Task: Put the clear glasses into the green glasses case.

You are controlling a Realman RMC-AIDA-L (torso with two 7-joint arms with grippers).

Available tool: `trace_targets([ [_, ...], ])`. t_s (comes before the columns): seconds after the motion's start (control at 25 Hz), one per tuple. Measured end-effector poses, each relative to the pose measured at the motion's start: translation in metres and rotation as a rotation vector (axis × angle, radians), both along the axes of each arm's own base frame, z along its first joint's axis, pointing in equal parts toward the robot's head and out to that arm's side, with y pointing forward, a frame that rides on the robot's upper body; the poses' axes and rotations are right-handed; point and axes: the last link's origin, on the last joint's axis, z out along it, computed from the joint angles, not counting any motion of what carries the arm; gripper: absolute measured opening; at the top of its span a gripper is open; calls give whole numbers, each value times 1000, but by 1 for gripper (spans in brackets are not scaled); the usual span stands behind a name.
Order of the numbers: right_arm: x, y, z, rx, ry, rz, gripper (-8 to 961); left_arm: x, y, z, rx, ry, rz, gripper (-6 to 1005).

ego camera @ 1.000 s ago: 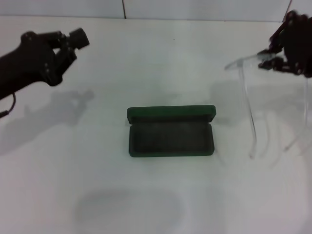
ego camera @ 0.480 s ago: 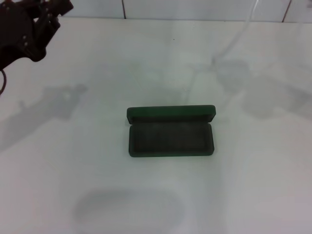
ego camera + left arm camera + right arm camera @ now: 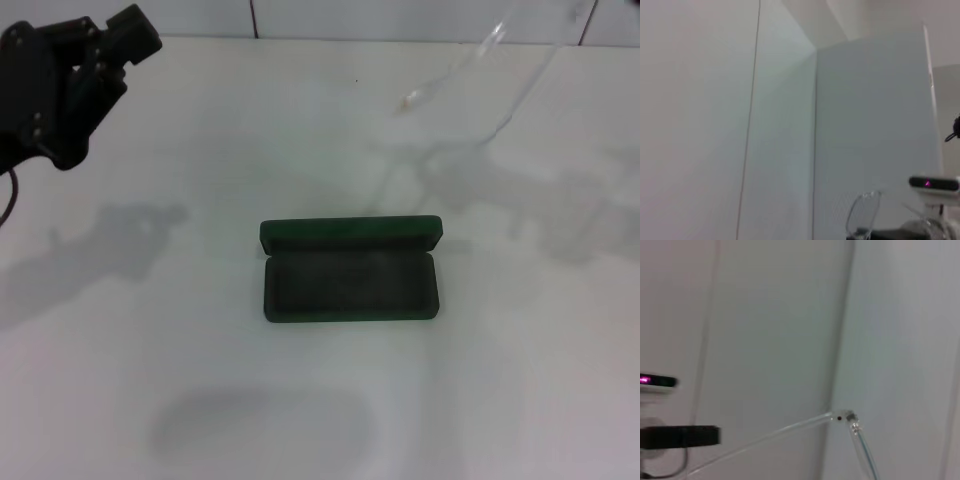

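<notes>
The green glasses case (image 3: 350,270) lies open in the middle of the white table, its lid standing up at the far side and its dark lining bare. The clear glasses hang in the air beyond it at the upper right. In the head view only their two thin arms (image 3: 450,68) slant down into the picture. The right wrist view shows one arm and its hinge (image 3: 841,417) close up, and the left wrist view catches a clear lens (image 3: 863,218). My right gripper holds the glasses above the head view's top edge. My left gripper (image 3: 108,45) hovers at the far left, away from both.
A white tiled wall rises behind the table (image 3: 300,130). The robot's head camera (image 3: 934,183) shows in both wrist views.
My right gripper has lifted the glasses from the table's right side up out of the head view and toward the centre. My left gripper has risen.
</notes>
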Motion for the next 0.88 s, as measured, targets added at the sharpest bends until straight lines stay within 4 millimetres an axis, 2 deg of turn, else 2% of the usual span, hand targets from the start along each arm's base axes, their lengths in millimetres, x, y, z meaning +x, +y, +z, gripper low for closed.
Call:
trace_targets([
  [0.24, 1, 3, -28, -145, 55, 50, 113, 9, -6, 9, -19, -16, -101, 28],
  [0.52, 3, 8, -46, -258, 122, 41, 113, 28, -11, 7, -83, 19, -235, 28],
  [0.88, 4, 15, -68, -332, 124, 33, 113, 66, 12, -1, -223, 103, -351, 28],
])
